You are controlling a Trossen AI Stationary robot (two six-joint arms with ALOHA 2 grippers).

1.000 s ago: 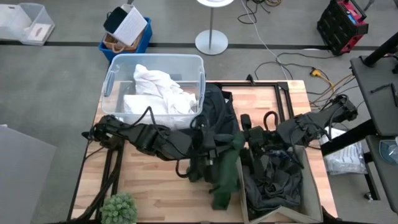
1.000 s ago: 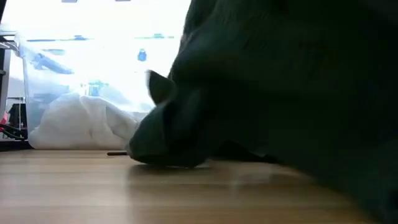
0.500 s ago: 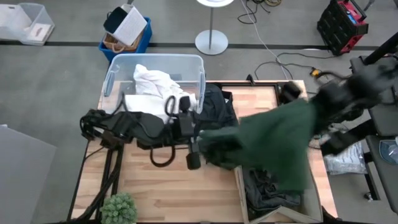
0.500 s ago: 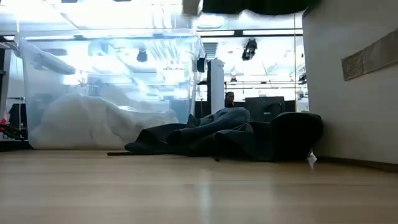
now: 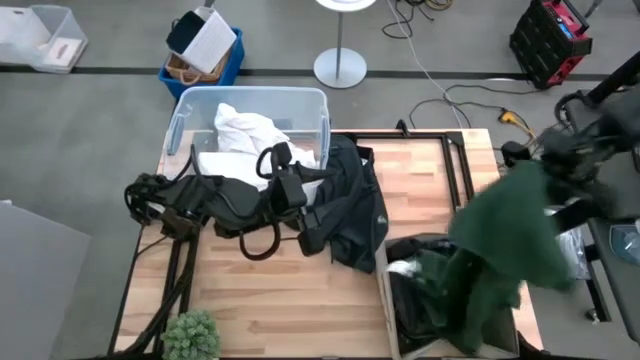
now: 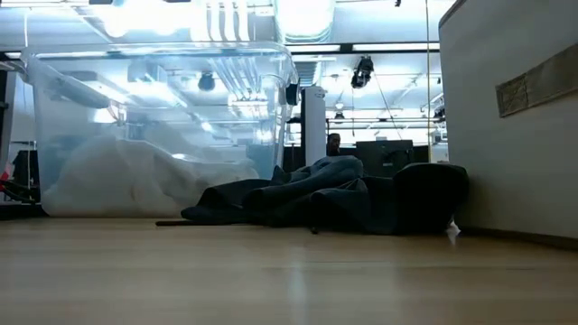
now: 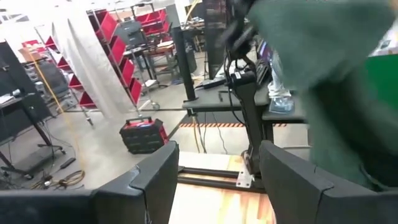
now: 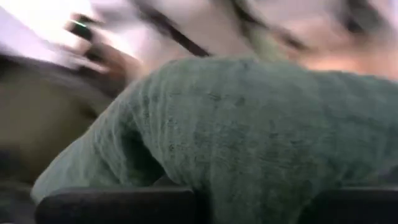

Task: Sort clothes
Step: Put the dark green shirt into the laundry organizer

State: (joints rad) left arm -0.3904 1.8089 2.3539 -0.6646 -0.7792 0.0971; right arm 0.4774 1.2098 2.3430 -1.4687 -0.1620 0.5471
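A dark green garment (image 5: 508, 232) hangs from my right gripper (image 8: 249, 200), which is shut on it above the table's right edge. Its lower end reaches into the cardboard box (image 5: 384, 300), onto dark clothes (image 5: 425, 300). A dark grey garment (image 5: 350, 210) lies in a heap on the table's middle, resting against the clear bin's wall. My left gripper (image 5: 312, 232) stands open beside it, pointing toward the right, with nothing between its fingers (image 7: 163, 177). White clothes (image 5: 255, 135) lie in the clear bin (image 5: 180, 120). My right gripper holds the green garment near its upper end (image 8: 205, 180), with bunched knit cloth between the two fingers. The garment hides the fingers in the high view. It hangs slack below the gripper, and its lower end (image 5: 470, 310) lies in the box.
A small green plant (image 5: 190, 335) stands at the table's near left corner. The box wall (image 6: 506, 117) rises at the near right. Bare wood (image 5: 280, 300) shows between the plant and the box. Cables and a lamp base lie beyond the far edge.
My right gripper has gone up and toward the table's right edge with the green garment, lifting it off the table. The garment was stretched between both grippers; its left end has come away from my left gripper and now hangs over the box. My left gripper has drawn back toward the bin.
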